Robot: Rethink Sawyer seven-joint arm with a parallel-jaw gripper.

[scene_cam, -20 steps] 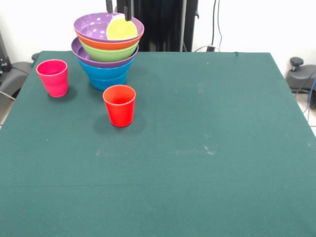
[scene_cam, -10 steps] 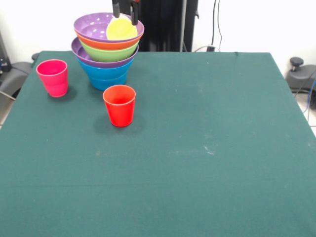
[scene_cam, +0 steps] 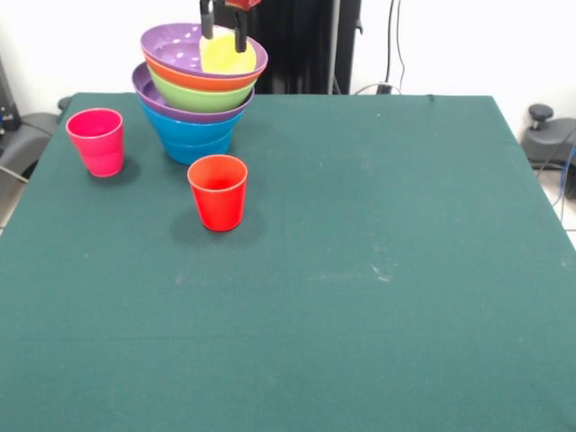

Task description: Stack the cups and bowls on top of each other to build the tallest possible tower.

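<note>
claw [scene_cam: 223, 27] astride yellow cup [scene_cam: 227, 58] — atop tower [scene_cam: 198, 99], slightly tilted

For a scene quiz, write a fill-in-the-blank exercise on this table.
1. The yellow cup lies inside the top ____ bowl.
2. The lowest bowl of the tower is ____.
3. The red cup and the pink cup stand ____ on the green tablecloth.
4. The gripper reaches into the tower's ____ bowl.

Missing words: purple; blue; upright; top
</note>
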